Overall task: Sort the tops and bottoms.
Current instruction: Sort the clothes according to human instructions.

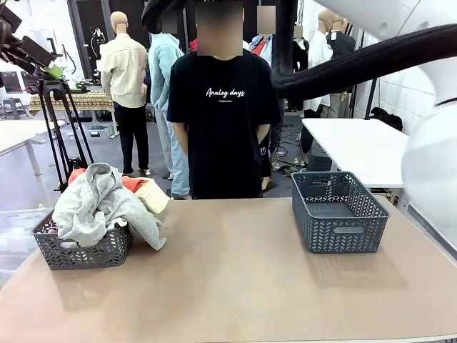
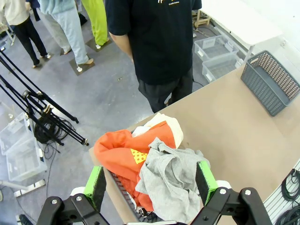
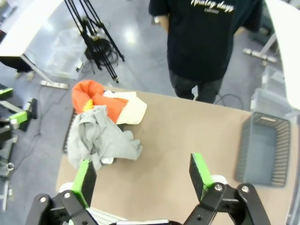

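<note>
Bare tan tabletop [image 1: 235, 279], smooth and matte, fills the foreground, with a person in a black T-shirt [image 1: 223, 121] standing at its far edge. Two dark grey plastic baskets with perforated walls sit well apart: the right basket [image 1: 339, 212] holds nothing, the left basket [image 1: 82, 246] overflows with soft crumpled garments: a grey piece [image 1: 100, 204] on top, an orange-red top [image 2: 122, 150] with a yellow patch, a cream top [image 3: 132, 108]. Left gripper [image 2: 151, 183] and right gripper [image 3: 140, 174] hover with jaws spread, holding nothing.
</note>
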Controlling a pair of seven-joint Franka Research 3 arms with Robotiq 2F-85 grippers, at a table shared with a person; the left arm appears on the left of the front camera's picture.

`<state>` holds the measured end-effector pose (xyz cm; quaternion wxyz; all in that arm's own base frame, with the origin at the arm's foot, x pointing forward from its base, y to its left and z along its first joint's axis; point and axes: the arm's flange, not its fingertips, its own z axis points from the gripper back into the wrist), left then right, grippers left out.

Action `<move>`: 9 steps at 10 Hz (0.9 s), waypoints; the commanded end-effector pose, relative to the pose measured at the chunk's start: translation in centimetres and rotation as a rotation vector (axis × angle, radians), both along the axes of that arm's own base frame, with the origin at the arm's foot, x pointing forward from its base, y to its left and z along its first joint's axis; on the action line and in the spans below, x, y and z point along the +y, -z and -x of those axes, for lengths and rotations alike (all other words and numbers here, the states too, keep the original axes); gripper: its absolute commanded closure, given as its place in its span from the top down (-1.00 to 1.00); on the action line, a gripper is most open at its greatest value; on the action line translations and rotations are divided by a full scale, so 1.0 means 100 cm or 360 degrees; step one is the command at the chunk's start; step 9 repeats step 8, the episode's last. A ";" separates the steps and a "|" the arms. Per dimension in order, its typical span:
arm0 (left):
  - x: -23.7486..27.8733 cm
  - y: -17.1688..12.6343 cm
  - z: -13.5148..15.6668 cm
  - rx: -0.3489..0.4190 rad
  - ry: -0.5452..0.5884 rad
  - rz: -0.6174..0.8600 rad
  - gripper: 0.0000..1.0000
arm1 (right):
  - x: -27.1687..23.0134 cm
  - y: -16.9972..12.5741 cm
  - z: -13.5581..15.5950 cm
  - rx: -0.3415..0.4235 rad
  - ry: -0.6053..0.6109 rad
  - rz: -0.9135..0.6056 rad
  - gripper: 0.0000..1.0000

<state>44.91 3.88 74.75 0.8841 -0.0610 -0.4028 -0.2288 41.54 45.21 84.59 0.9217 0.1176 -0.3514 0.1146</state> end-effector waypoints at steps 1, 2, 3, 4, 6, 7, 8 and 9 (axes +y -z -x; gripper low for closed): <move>0.001 -0.001 0.001 -0.0002 -0.0003 -0.0003 1.00 | 0.001 0.005 -0.012 0.0009 -0.0026 -0.0010 1.00; 0.001 -0.001 0.001 -0.0002 -0.0003 -0.0003 1.00 | 0.001 0.005 -0.012 0.0009 -0.0026 -0.0010 1.00; 0.001 -0.001 0.001 -0.0002 -0.0003 -0.0003 1.00 | 0.001 0.005 -0.012 0.0009 -0.0026 -0.0010 1.00; 0.001 -0.001 0.001 -0.0002 -0.0003 -0.0003 1.00 | 0.001 0.005 -0.012 0.0009 -0.0026 -0.0010 1.00; 0.001 -0.001 0.001 -0.0002 -0.0003 -0.0003 1.00 | 0.001 0.005 -0.012 0.0009 -0.0026 -0.0010 1.00; 0.001 -0.001 0.001 -0.0002 -0.0003 -0.0003 1.00 | 0.001 0.005 -0.012 0.0009 -0.0026 -0.0010 1.00; 0.001 -0.001 0.001 -0.0002 -0.0003 -0.0003 1.00 | 0.001 0.005 -0.012 0.0009 -0.0026 -0.0010 1.00; 0.001 -0.001 0.001 -0.0002 -0.0003 -0.0003 1.00 | 0.001 0.005 -0.012 0.0009 -0.0026 -0.0010 1.00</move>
